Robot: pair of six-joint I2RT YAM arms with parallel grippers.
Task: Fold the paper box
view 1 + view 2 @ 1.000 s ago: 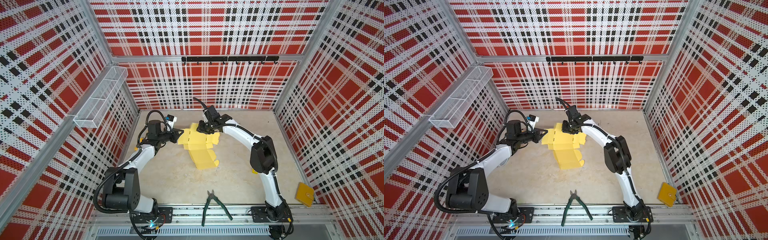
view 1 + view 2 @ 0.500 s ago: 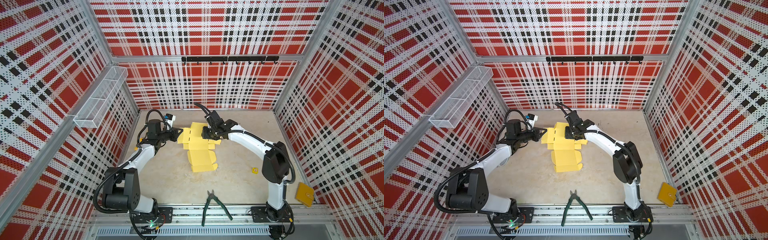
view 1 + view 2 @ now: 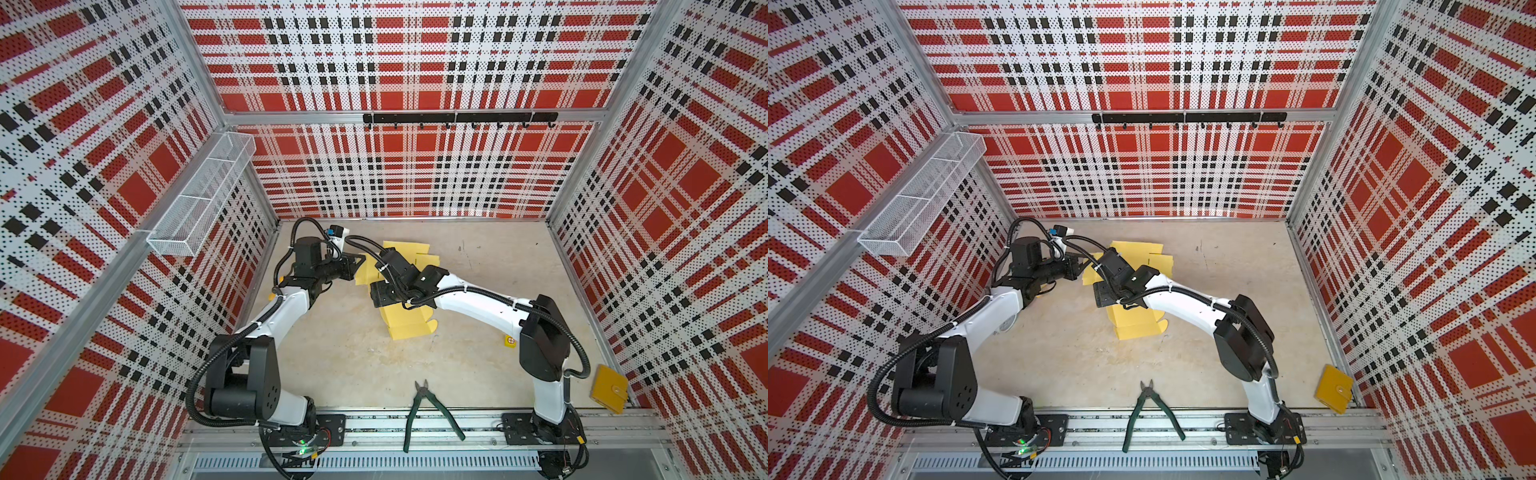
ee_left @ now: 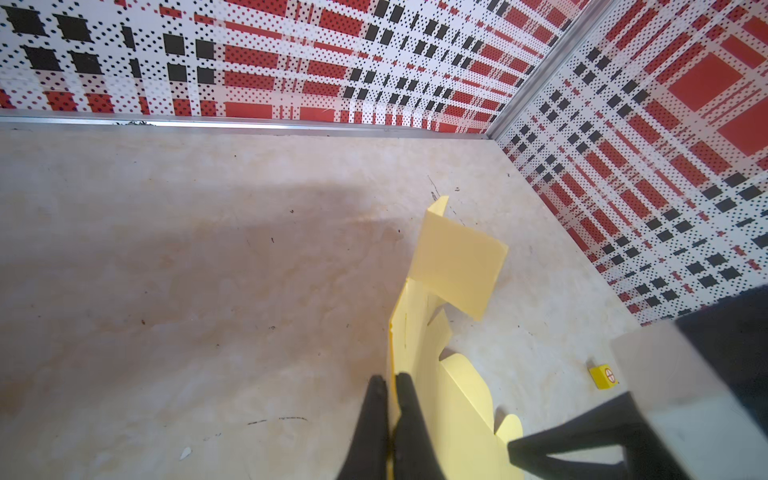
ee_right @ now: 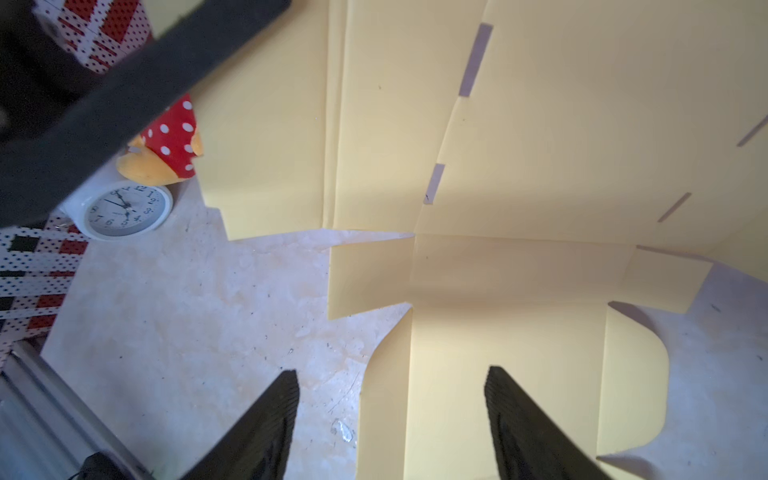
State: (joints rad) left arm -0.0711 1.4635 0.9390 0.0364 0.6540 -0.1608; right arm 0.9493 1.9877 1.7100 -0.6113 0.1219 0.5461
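The pale yellow thin-cardboard paper box lies as a die-cut sheet on the far middle of the beige, stone-mottled table. It is partly unfolded, with creased panels, narrow slots and round-cornered tabs showing in the right wrist view, and one panel stands tilted up off the table in the left wrist view. The left gripper holds the sheet's left edge, its black fingers pressed together with the cardboard between them. The right gripper hovers over the sheet's middle with its ribbed fingers spread apart, one above the cardboard and one above bare table, gripping nothing. A second ago this gripper sat at the sheet's far part with its fingers closer together; since then it has moved nearer and leftward and its elbow has swung out to the right, while the left gripper has stayed put. A tiny yellow cube with a red cross mark sits right of the box. Green-handled pliers lie at the near edge, and a mustard-yellow snap pouch leans in the near right corner. A white wire-mesh basket, split by mesh partitions, hangs on the left plaid wall.
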